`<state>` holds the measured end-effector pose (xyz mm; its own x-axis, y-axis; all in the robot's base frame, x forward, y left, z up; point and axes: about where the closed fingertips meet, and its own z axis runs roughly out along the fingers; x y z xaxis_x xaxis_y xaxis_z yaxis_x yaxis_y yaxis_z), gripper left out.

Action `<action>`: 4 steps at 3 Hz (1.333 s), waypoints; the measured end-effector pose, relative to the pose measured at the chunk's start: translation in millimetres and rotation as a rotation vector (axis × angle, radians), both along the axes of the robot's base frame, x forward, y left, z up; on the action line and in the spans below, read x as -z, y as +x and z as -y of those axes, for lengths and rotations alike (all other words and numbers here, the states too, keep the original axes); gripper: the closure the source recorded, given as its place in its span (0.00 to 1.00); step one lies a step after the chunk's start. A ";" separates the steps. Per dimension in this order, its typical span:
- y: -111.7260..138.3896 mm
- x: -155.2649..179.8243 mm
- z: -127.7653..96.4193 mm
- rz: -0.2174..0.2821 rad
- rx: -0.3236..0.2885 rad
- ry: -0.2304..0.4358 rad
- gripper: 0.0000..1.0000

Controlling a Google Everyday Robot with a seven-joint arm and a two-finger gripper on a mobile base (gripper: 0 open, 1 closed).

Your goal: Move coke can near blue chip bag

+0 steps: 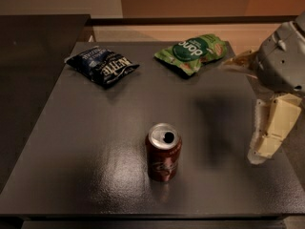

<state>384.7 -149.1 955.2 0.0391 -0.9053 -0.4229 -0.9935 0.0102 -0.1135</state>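
Camera view: gripper [263, 152] hangs over the right edge of the counter [71, 151], holding nothing; it is spread. Coke can [163, 152] stands upright at front centre, long axis vertical, well to the gripper's left at about the same depth. Blue bag [102, 66] lies at the far left, well apart from the can. Green bag [193, 52] lies far centre-right. Judgement: approach runs leftward; the can is not yet grasped.

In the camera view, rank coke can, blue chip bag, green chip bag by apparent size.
green chip bag, blue chip bag: alike, widest
coke can: narrower; nearest camera, so unsure
gripper: at right edge
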 end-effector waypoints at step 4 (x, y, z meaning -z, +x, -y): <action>-34.1 49.4 -116.2 -0.090 -0.136 0.247 0.00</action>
<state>350.6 -32.9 905.8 0.1056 -0.7633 -0.6374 -0.9935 -0.1079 -0.0355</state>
